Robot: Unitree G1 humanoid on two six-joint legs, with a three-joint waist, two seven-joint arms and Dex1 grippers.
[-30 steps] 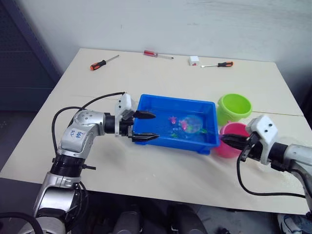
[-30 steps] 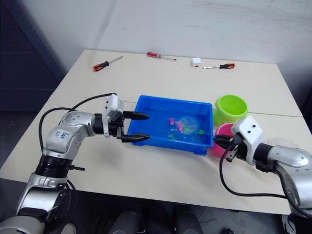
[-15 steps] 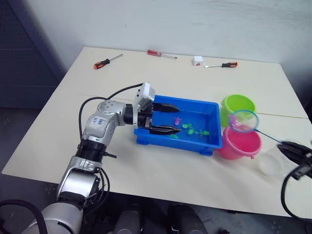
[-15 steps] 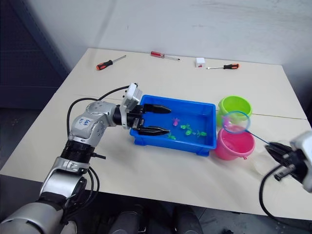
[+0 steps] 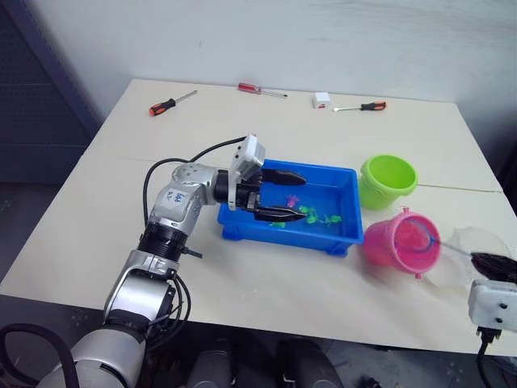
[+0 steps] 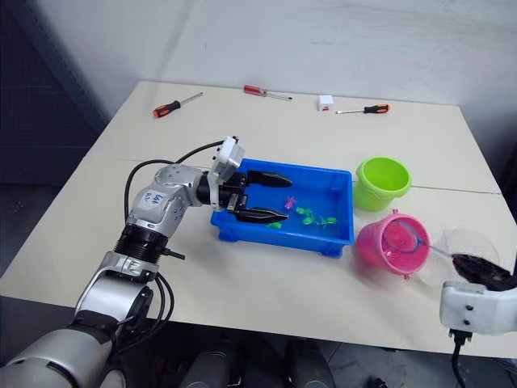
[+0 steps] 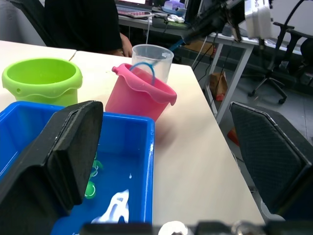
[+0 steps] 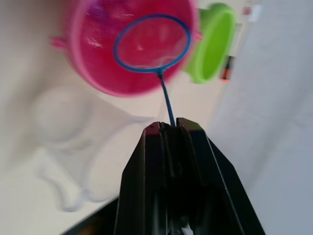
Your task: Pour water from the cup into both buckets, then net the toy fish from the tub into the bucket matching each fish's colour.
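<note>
Right gripper [image 8: 168,128] is pinched tight on the net [image 8: 151,43] handle; the hoop now sits over the mouth of the pink bucket [image 5: 401,250], where half a second ago it hung above the bucket rim, higher up. Pink bucket has tipped toward the right arm since then; it stood upright before. Right arm has pulled back to the table's near right edge. Left gripper [image 5: 284,195] is spread wide over the left end of the tub [image 5: 346,235], about where it was half a second ago. Toy fish [image 5: 311,215], green and one pink, lie in the tub's water. Green bucket [image 5: 388,180] stands upright beside the tub's far right corner. The cup [image 6: 468,246] is on the table just right of the pink bucket, by the right gripper.
</note>
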